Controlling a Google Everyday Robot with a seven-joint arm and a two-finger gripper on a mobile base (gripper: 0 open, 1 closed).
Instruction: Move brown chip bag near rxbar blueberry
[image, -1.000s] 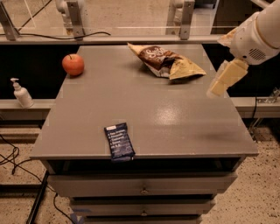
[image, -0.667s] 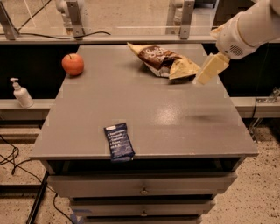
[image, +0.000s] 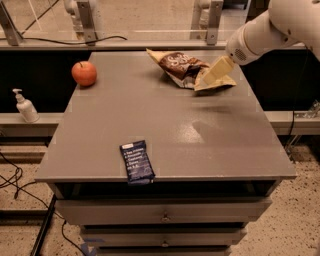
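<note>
The brown chip bag (image: 186, 68) lies crumpled at the far right of the grey table (image: 165, 120), dark brown with white lettering and tan ends. The rxbar blueberry (image: 136, 161), a flat navy bar with white text, lies at the table's front edge, left of centre. My gripper (image: 215, 72), cream-coloured, hangs from the white arm (image: 270, 27) coming in from the upper right. It sits just over the bag's right tan end.
A red apple (image: 84, 73) sits at the far left of the table. A white pump bottle (image: 24, 106) stands on a low ledge to the left. Drawers (image: 162, 215) run under the table front. Metal posts and a glass barrier stand behind.
The arm has swung left and towards the far side, bringing the gripper from beyond the table's right edge to over the chip bag's right end. The bag, bar and apple have not moved.
</note>
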